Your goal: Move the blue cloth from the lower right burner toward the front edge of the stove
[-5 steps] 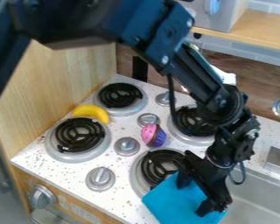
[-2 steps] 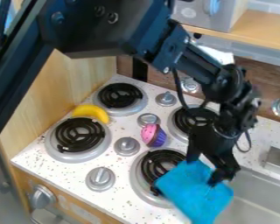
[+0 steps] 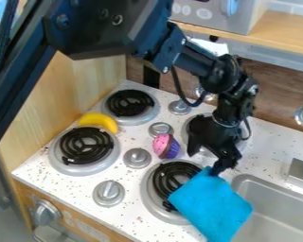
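Fingers parted, the black two-finger gripper [image 3: 204, 163] was poised at the blue fabric cloth [image 3: 212, 206], which risked being dragged into the grey metal sink [image 3: 244, 178] by a snagging fingertip.

You've got a bright turquoise-blue cloth [image 3: 212, 205], a plain yellow banana [image 3: 99, 121], and a cupcake [image 3: 166, 146] that's pink up top with a purple-blue wrapper. Your tabletop [image 3: 144, 208] is white with little brownish speckles all over, the burner coils [image 3: 86, 145] are black on silvery grey pans, and the wall panel [image 3: 59, 99] is pale tan wood grain.
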{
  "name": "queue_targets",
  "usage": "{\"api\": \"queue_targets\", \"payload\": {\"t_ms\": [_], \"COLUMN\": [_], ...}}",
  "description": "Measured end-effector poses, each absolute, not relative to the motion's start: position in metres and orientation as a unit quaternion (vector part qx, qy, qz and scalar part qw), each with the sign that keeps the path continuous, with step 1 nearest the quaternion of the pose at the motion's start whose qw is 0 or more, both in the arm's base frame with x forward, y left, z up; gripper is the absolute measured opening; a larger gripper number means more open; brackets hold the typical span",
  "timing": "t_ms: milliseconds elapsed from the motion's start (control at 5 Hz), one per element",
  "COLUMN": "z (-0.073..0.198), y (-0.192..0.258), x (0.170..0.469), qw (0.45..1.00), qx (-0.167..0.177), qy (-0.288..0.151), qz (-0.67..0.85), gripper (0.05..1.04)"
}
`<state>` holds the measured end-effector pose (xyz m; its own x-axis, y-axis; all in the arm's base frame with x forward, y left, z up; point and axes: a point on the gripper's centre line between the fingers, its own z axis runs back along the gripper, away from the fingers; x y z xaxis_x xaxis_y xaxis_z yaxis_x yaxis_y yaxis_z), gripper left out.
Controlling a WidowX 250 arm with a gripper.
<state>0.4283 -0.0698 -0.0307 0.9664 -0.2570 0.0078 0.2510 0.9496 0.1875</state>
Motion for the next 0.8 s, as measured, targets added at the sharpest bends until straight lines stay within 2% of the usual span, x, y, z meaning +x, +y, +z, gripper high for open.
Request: {"api": "queue_targets", "payload": {"t_ms": [400,600,800], "z": [-0.031,0.003,0.025], "y": [-0.060,-0.068,-0.063], "x": [0.429,0.423,0.408], "qw": [0.990,0.990,0.988], "qx": [0.078,0.041,-0.019], "qy": [-0.022,-0.074,-0.111], "qz": [-0.118,-0.114,-0.101], "gripper": [1.000,1.000,1.000]}}
